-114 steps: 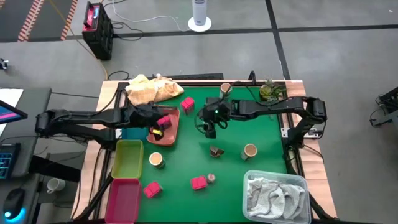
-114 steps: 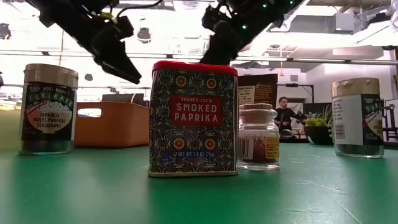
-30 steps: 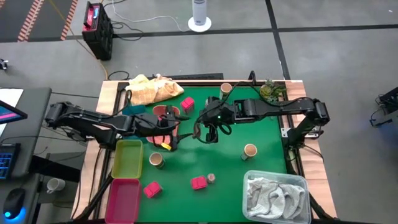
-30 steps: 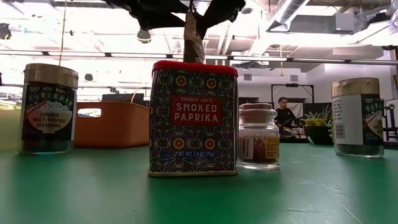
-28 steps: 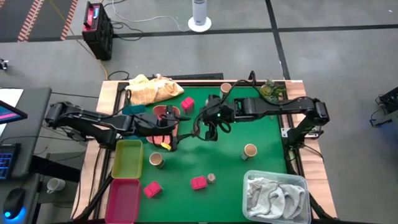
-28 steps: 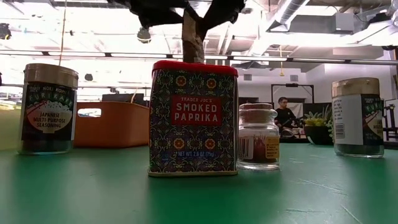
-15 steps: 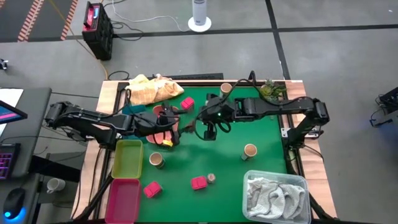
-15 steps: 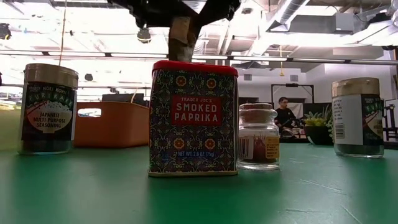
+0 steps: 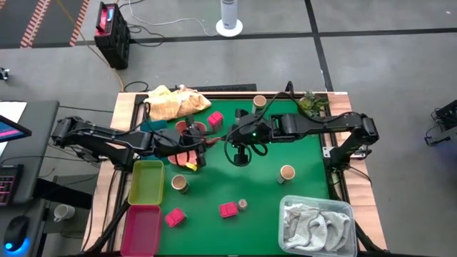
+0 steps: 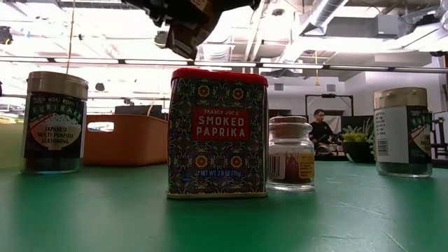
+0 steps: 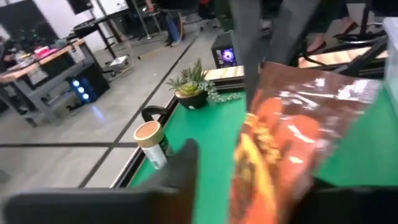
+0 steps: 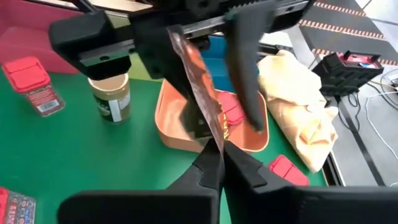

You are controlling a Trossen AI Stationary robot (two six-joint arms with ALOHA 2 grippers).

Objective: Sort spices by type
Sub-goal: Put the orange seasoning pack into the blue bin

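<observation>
A flat brown-and-orange spice packet (image 12: 196, 81) hangs in the air over the right end of the salmon tray (image 9: 194, 163). My right gripper (image 12: 214, 165) is shut on it, reaching in from the table's right. My left gripper (image 9: 206, 145) comes from the left, and its fingers (image 12: 244, 81) stand on either side of the packet. The left wrist view shows a gap between one finger (image 11: 180, 168) and the packet (image 11: 286, 137). Pink tins (image 9: 216, 119), tan cups (image 9: 178, 183) and a small jar (image 9: 243, 205) stand on the green mat. My right gripper pinches one edge of the packet (image 12: 214, 146) between its two fingers. The fingers come from the table's right, slanting down. The packet sticks out beyond the fingertips, edge-on to them and clear of the table.
A lime tray (image 9: 146, 182) and a magenta tray (image 9: 143, 225) lie at the near left. A yellow cloth (image 9: 175, 103) is at the far left. A clear bin with a white-grey cloth (image 9: 318, 225) is at the near right. A small plant (image 9: 308, 103) stands far right.
My right gripper has risen clearly with the packet. The left wrist has turned toward the packet. In the low view the packet has shifted toward the table's left and now shows mostly behind a dark gripper.
</observation>
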